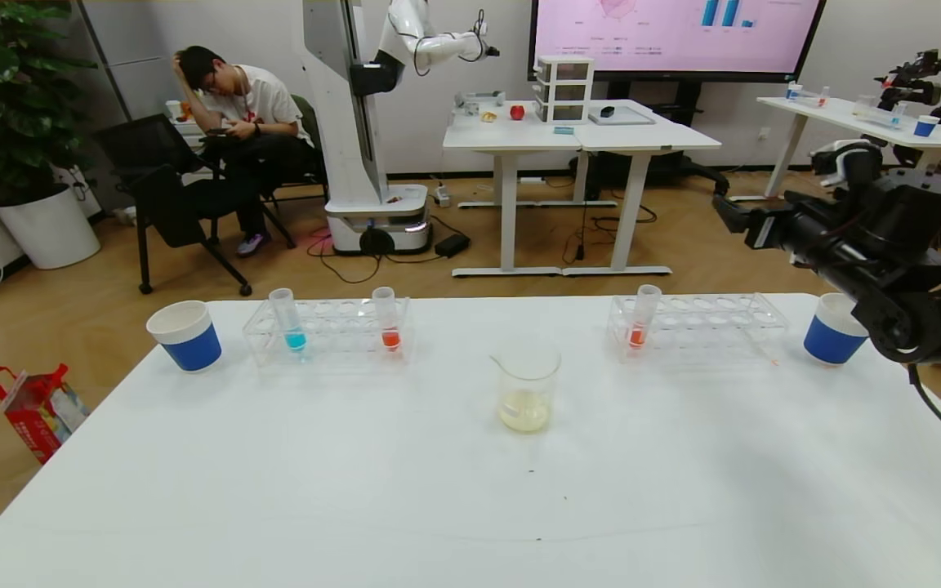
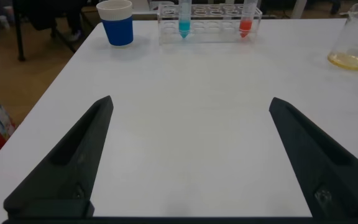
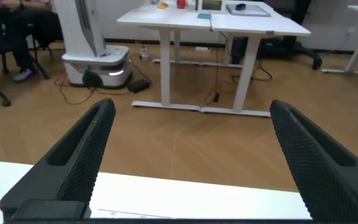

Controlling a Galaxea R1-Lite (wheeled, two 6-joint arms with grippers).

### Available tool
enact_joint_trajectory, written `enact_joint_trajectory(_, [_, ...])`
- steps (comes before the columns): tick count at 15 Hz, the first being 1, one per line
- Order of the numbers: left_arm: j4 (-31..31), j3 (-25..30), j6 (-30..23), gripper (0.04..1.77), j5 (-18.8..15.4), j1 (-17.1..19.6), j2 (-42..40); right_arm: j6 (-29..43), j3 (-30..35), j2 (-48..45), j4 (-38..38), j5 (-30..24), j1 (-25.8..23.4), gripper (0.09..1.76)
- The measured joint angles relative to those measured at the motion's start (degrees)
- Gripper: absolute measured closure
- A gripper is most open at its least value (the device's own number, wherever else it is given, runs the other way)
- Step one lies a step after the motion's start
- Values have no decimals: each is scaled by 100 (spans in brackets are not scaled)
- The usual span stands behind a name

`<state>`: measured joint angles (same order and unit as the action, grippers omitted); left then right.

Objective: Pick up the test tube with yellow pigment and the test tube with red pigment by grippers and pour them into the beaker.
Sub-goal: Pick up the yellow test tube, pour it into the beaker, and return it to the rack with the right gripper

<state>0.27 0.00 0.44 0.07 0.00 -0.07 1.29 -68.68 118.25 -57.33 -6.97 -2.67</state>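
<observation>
- Head view: the beaker point(image 1: 527, 398) stands near the centre of the white table point(image 1: 356, 490), a shallow pool of pale yellow liquid in its bottom.
- At about 10 o'clock from it, the left rack point(image 1: 327, 331) holds a cyan tube point(image 1: 289, 320) and a test tube with red pigment point(image 1: 387, 318), both upright.
- At about 2 o'clock from the beaker, the right rack point(image 1: 695, 327) carries a second red tube point(image 1: 642, 317), leaning slightly.
- A blue-and-white paper cup point(image 1: 185, 335) sits at 9 o'clock of the left rack; another cup point(image 1: 833, 328) sits at 3 o'clock of the right rack.
- The right gripper point(image 1: 736, 219) hangs raised beyond the table's far right corner, holding nothing.
- Left wrist view: the left gripper point(image 2: 190, 162) hovers over bare table, its fingers spread wide and empty; cup, rack and beaker lie well ahead.
- Right wrist view: the right gripper's fingers stand wide apart above the table's far edge, facing the wooden floor point(image 3: 185, 137) and a white desk point(image 3: 210, 22).
</observation>
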Motion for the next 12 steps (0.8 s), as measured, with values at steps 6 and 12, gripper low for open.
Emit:
enact_joint_trajectory(6, [0,0,-2,6,0,0,0,0,1226,-1648,-168,11,305,12])
enact_joint_trajectory(12, [-2,0,0,6,0,0,0,-85,2831,-4347,-221,9,495,12])
